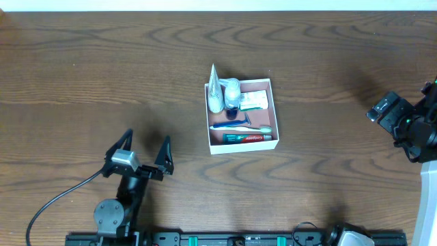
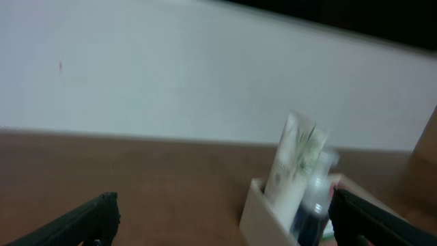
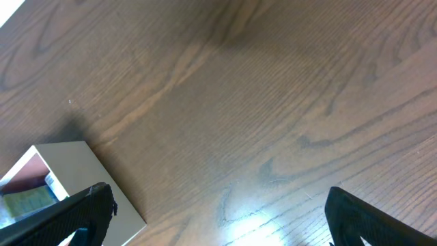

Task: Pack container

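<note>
Container (image 1: 242,146) mid-surface, full of toiletries (image 1: 240,128). Left pincer (image 1: 147,140) nr front edge, wide apart, empty. Right pincer (image 3: 217,198) by right edge, also apart. Packing prob. done; next: check nothing's left out.

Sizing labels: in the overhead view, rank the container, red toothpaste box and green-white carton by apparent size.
Largest: container. Then red toothpaste box and green-white carton look alike in area, one longer, one wider; I won't rank them.
</note>
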Controlling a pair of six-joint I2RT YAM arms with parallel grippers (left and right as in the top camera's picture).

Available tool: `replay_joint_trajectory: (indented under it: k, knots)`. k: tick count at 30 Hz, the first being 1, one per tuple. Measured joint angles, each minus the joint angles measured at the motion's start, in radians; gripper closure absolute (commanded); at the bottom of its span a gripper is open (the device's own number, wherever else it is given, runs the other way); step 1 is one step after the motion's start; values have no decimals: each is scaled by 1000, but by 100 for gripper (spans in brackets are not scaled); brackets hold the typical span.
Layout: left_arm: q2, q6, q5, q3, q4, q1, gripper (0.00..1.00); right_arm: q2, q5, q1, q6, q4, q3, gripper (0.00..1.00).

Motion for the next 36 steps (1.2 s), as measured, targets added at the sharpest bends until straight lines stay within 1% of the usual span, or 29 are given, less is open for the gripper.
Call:
replay_joint_trajectory:
  k: [4,6,8,36]
  knots:
    - [-2,6,0,0,-83,0,2,0,0,0,0,0,0,1]
    - [-2,12,0,0,-159,0,2,0,0,0,0,0,0,1]
    - [-1,17,-8,4,-182,0,2,0,0,0,0,1,0,1]
    - [-2,27,-23,11,-194,1,2,0,0,0,0,0,0,1]
